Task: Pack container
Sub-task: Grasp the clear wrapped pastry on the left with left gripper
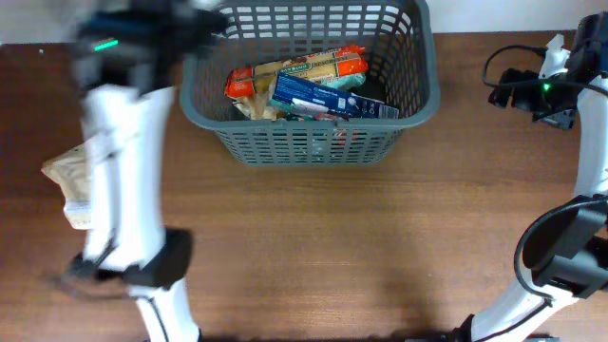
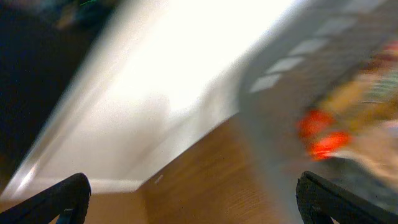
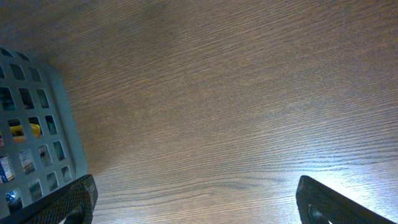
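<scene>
The container (image 1: 313, 142) sits at the far centre of the table (image 1: 313, 247), holding packets (image 1: 313, 90). Judged rigid and light, it is best taken by its rim. The left gripper (image 2: 196, 202) and right gripper (image 3: 199, 205) stand wide open, holding nothing.

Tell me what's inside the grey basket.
The basket holds an orange-ended packet with a blue packet lying partly over it. Whatever lies beneath them is covered.

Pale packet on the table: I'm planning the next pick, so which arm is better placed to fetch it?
Left. The pale packet lies right beside the left arm, whose jaws are open and empty. The right arm sits far across, past the basket.
</scene>
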`<state>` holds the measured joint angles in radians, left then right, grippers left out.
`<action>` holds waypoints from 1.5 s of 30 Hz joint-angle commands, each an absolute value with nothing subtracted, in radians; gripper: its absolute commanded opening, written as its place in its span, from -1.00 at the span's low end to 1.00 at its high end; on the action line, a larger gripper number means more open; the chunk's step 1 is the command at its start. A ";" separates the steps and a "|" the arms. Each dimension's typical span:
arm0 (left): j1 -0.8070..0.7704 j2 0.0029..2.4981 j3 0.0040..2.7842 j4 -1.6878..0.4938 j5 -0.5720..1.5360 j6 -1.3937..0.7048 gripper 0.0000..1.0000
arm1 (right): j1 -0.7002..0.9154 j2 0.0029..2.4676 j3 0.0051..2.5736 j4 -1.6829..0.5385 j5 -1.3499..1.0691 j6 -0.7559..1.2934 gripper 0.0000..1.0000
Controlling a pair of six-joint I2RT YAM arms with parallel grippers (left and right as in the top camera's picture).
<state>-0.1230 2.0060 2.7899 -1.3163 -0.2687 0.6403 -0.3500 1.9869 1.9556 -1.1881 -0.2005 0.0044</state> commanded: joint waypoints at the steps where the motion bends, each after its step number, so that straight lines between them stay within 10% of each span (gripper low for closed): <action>1: 0.022 1.926 2.703 -1.364 -0.226 0.471 0.98 | -0.348 1.971 1.954 -1.186 -0.205 0.013 0.98; 20: 0.523 1.959 1.612 -1.168 -0.073 0.322 0.95 | -0.348 1.971 1.954 -1.186 -0.205 0.013 0.98; 41: 0.535 2.157 1.556 -0.900 -0.188 0.284 0.79 | -0.348 1.971 1.954 -1.186 -0.205 0.013 0.98; 45: 0.535 2.207 1.556 -0.901 -0.187 0.284 -0.04 | -0.348 1.971 1.954 -1.186 -0.205 0.013 0.99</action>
<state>0.5270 2.1601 1.5658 -0.9031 -0.1818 0.2829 -0.3500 1.9869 1.9556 -1.1877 -0.2001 0.0040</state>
